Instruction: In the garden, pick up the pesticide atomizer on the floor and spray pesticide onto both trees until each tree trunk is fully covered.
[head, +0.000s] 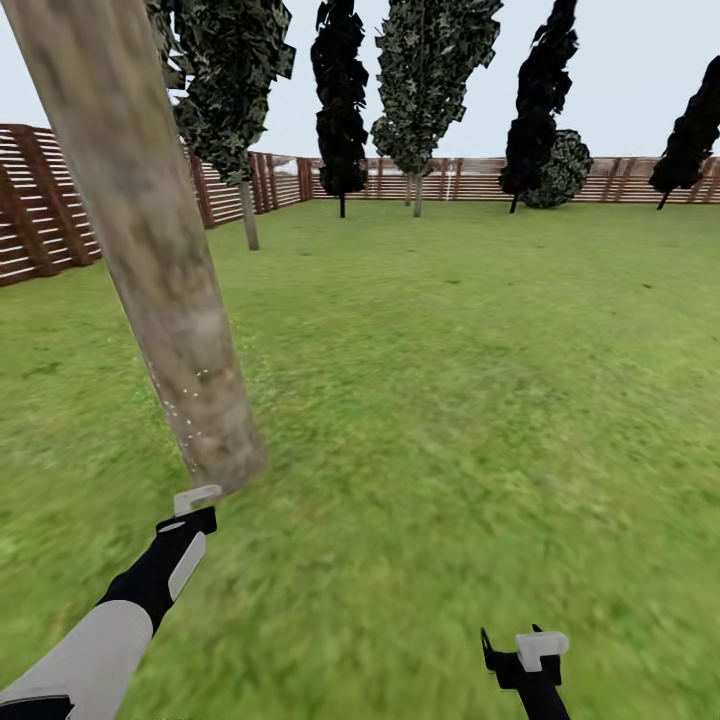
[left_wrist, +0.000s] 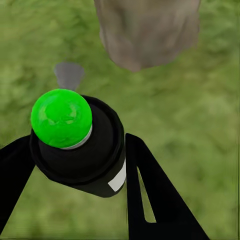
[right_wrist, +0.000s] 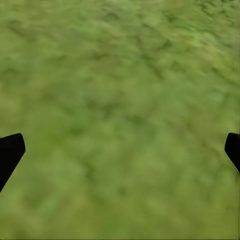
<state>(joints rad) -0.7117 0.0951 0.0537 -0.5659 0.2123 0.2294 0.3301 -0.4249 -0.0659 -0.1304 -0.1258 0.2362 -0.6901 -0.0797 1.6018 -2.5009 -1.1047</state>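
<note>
A thick mottled grey-tan tree trunk (head: 150, 260) leans across the left of the head view, its base (left_wrist: 145, 30) on the grass just ahead of my left gripper (head: 192, 510). That gripper (left_wrist: 77, 167) is shut on the pesticide atomizer (left_wrist: 80, 155), a black bottle with a white label and a round green top (left_wrist: 61, 117), pointed at the trunk's foot. A few white pesticide specks (head: 195, 400) dot the lower trunk. My right gripper (head: 525, 650) hangs low at the right, open over bare grass, fingers (right_wrist: 10, 152) wide apart.
The lawn (head: 450, 380) spreads ahead and to the right. More trees with grey-green crowns (head: 430, 80) and slim trunks (head: 248, 215) stand at the back, among dark trees (head: 340, 110). A brown slat fence (head: 40, 210) rings the garden.
</note>
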